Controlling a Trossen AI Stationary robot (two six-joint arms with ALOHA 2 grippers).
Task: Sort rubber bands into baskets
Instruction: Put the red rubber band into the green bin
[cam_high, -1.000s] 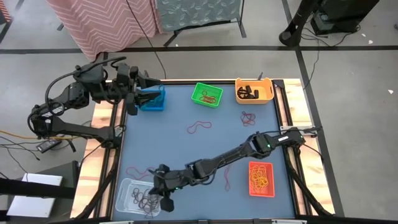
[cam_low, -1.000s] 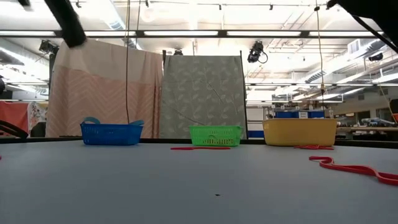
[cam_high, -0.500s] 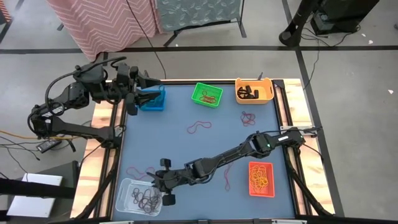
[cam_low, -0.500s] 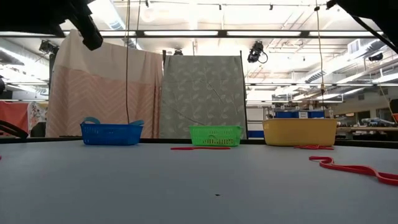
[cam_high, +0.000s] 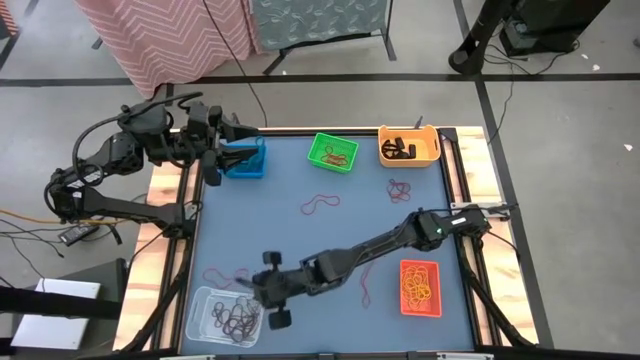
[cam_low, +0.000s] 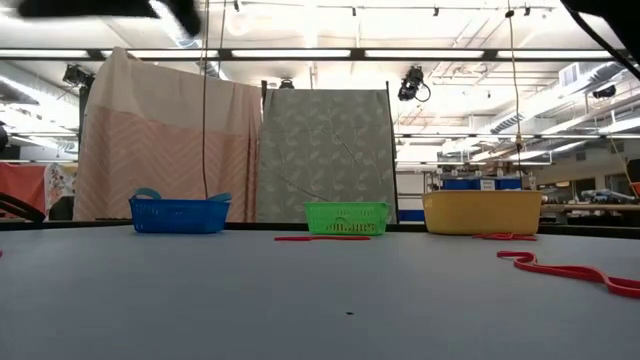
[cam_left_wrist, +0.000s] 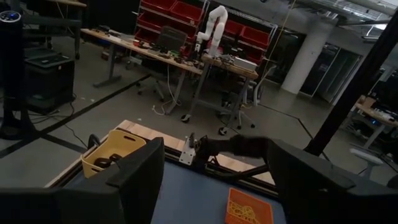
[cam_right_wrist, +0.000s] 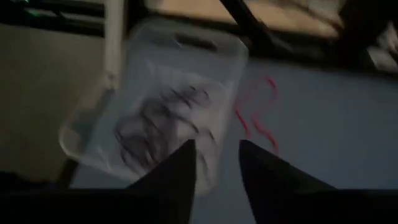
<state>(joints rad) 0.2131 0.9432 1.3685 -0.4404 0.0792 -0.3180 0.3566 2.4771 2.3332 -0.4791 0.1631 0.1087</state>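
Note:
My right gripper (cam_high: 268, 291) is open and empty, just right of the clear white basket (cam_high: 205, 305) at the table's near left, which holds several black rubber bands (cam_high: 236, 320). In the right wrist view the basket (cam_right_wrist: 155, 74) and a red band (cam_right_wrist: 258, 115) on the mat lie beyond its fingers. Red bands lie loose on the blue mat (cam_high: 320, 203) (cam_high: 400, 188) (cam_high: 366, 286) (cam_high: 215, 275). My left gripper (cam_high: 240, 143) waits open above the blue basket (cam_high: 247, 163) at the far left.
The green basket (cam_high: 333, 152) and the yellow-orange basket (cam_high: 408, 146) stand along the far edge, the red-orange basket (cam_high: 420, 287) at the near right, the green and red-orange ones with bands inside. My right arm (cam_high: 390, 242) stretches across the mat's near half.
My right gripper has drawn back from above the clear basket's right end toward the table's right and far side. It has opened and is empty. The black bands stay in the clear basket.

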